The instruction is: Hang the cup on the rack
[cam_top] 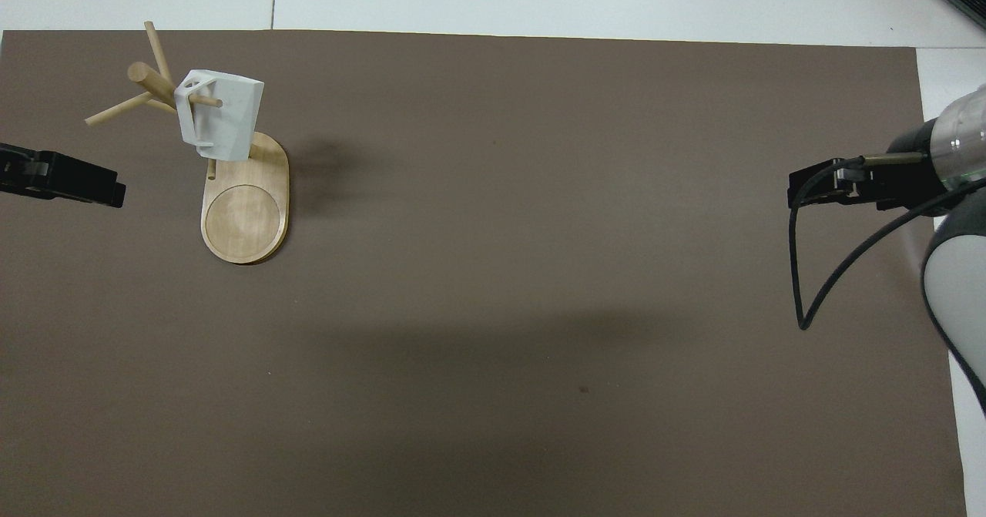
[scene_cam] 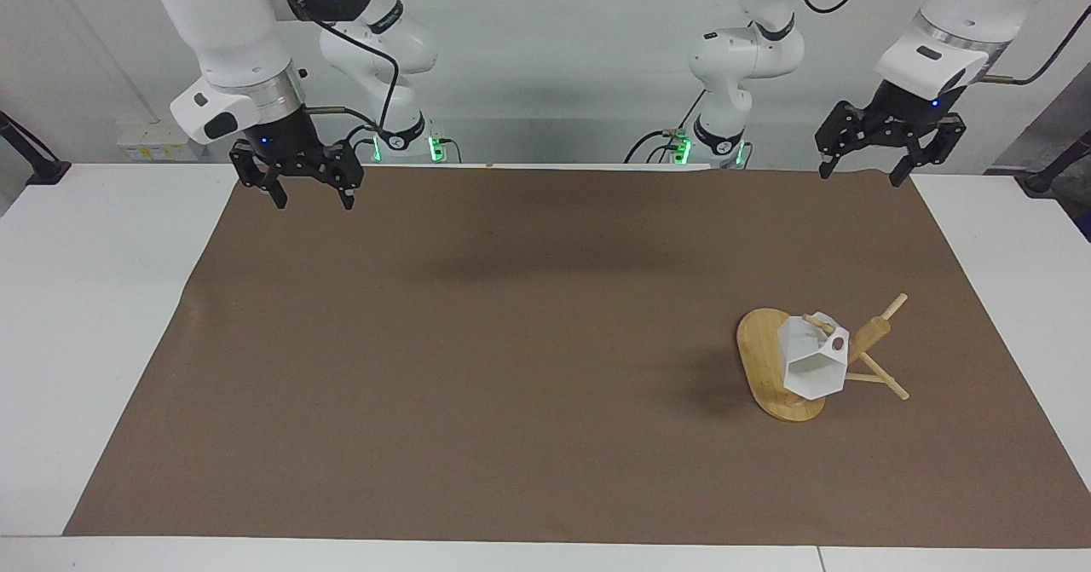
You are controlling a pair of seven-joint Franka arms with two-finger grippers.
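**Cup on rack, both grippers empty**

Brown mat (scene_cam: 511, 367) covers the white table (scene_cam: 94, 316). Cup (scene_cam: 814, 359) hangs by its handle on a peg of the rack (scene_cam: 771, 363), at the left arm's end. No legible writing. Left gripper (scene_cam: 859, 173) and right gripper (scene_cam: 312, 199) hover over the mat's robot-side edge, jaws wide apart, holding nothing.

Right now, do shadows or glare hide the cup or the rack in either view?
Facing view: the cup and rack are evenly lit, their soft shadow falling on the brown mat beside the base. Overhead view: no glare on either; only broad, faint arm shadows across the mat's middle.
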